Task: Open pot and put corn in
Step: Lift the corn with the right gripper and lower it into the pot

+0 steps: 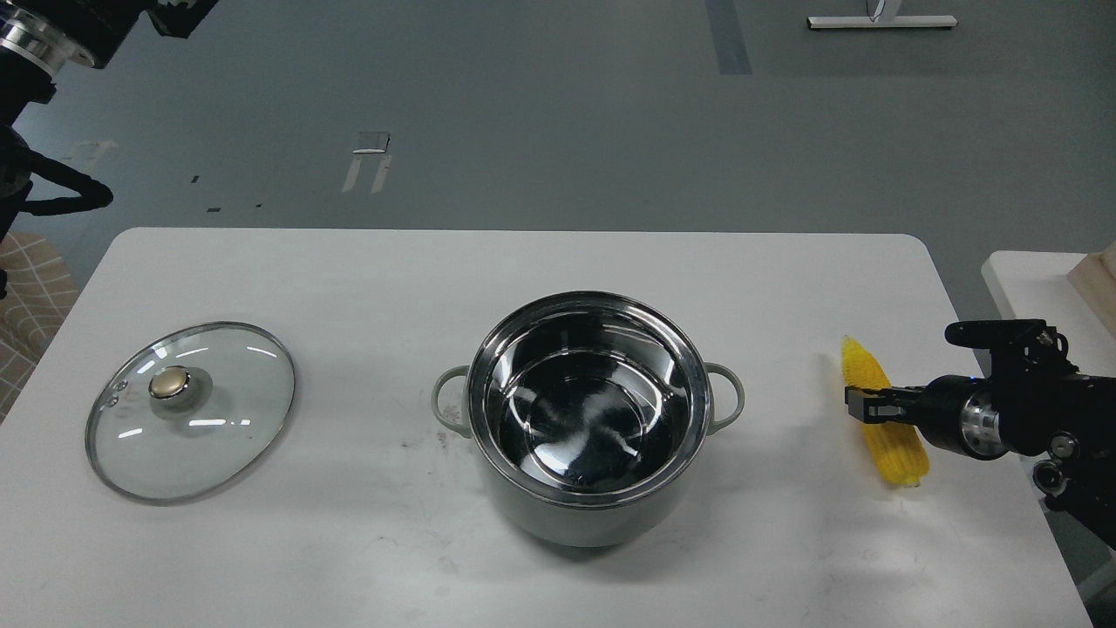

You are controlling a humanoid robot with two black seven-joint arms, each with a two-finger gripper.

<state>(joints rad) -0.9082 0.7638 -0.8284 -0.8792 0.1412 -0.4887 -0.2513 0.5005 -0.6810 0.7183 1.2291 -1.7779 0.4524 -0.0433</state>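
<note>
The pot (588,410) already stands open at the counter's (523,262) middle, its glass lid (190,410) lying flat well to the left, so I'm on the corn step. The corn (882,427) lies on the counter near the right edge, and my right pincer (859,405) sits over its middle. I cannot tell whether the fingers are apart or clamped. Next I need a firm grip, a lift, and a carry leftward over the rim. My left pincer is out of view.
</note>
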